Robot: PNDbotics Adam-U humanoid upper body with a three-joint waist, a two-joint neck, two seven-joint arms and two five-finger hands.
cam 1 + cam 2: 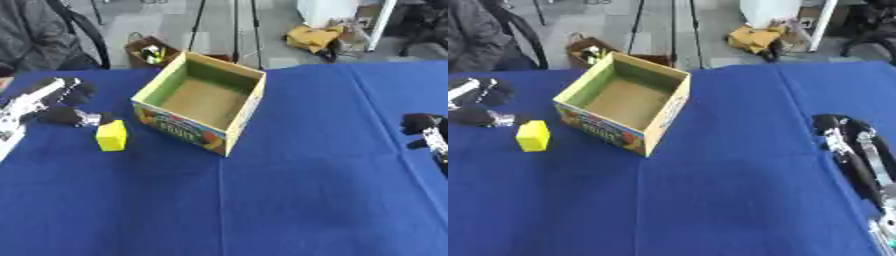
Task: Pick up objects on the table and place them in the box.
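The robot's left hand point(61, 102), fingers spread and empty, hovers beside a yellow block point(111, 135); grasping it and lifting into the open box point(201, 102) likely comes next.

The box point(203, 102) front reads "FRUIT", blurred.

Left robot hand point(54, 102) black with silver joints, right robot hand point(852, 145) black-and-silver
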